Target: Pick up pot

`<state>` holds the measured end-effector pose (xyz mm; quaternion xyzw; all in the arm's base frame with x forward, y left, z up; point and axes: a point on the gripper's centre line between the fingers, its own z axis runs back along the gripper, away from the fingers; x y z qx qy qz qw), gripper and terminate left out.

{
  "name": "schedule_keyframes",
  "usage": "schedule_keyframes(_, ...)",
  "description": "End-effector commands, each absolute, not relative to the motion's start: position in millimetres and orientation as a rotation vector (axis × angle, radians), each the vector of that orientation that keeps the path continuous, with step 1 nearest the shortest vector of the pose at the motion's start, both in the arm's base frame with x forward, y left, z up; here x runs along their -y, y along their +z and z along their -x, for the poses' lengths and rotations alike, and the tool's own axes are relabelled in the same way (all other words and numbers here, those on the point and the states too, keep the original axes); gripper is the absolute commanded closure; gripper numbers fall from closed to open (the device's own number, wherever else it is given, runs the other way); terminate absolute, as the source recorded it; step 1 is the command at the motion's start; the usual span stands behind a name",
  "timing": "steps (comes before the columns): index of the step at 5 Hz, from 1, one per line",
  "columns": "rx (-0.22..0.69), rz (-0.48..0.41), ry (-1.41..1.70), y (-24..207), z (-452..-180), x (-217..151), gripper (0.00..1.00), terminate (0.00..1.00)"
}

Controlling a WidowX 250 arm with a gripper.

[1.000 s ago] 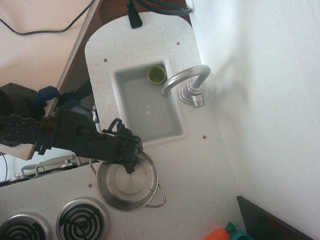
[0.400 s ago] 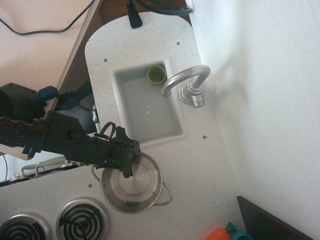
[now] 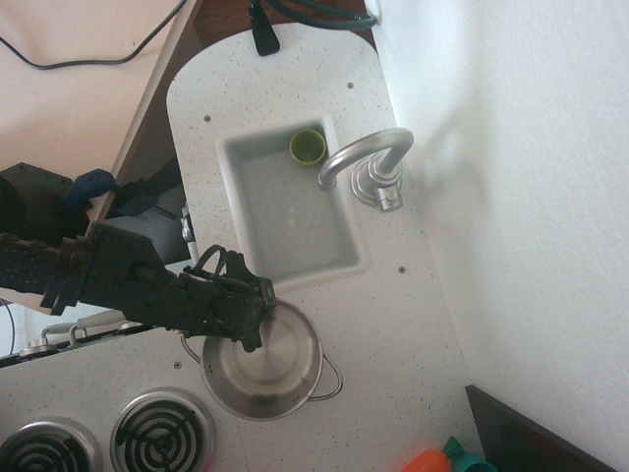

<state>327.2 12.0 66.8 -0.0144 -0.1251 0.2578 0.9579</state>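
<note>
Pot (image 3: 265, 369): steel, on the table between sink (image 3: 291, 212) and burners (image 3: 162, 431); gripper (image 3: 254, 332) at its near-left rim, jaws seemingly clamped on the wall though obscured; step judged grasp-to-lift; next requires a level, straight raise.

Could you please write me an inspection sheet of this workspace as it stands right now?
Surface: white speckled countertop with a sink, faucet and two stove burners.
Job's things: stainless-steel pot between sink and burners, a wire loop handle showing on its right.
Clutter: small green cup in the sink's far corner; orange and teal items at the bottom edge.
Grippers: gripper at the pot's near rim; jaw state unclear.
Cables: black cord on the light tabletop; black plug at the counter's top.
Surroundings: white wall on the right.
</note>
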Motion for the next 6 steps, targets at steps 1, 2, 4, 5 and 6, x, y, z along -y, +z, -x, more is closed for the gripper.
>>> schedule_keyframes(1,0.387,0.039,0.508,113,-337,-14,1.00,0.00)
schedule_keyframes(2,0.573,0.046,0.515,164,-346,-22,1.00,0.00)
schedule_keyframes(4,0.651,0.058,0.504,208,-344,-20,1.00,0.00)
schedule_keyframes(5,0.649,0.058,0.504,208,-346,-20,1.00,0.00)
schedule_keyframes(6,0.651,0.057,0.500,208,-346,-18,1.00,0.00)
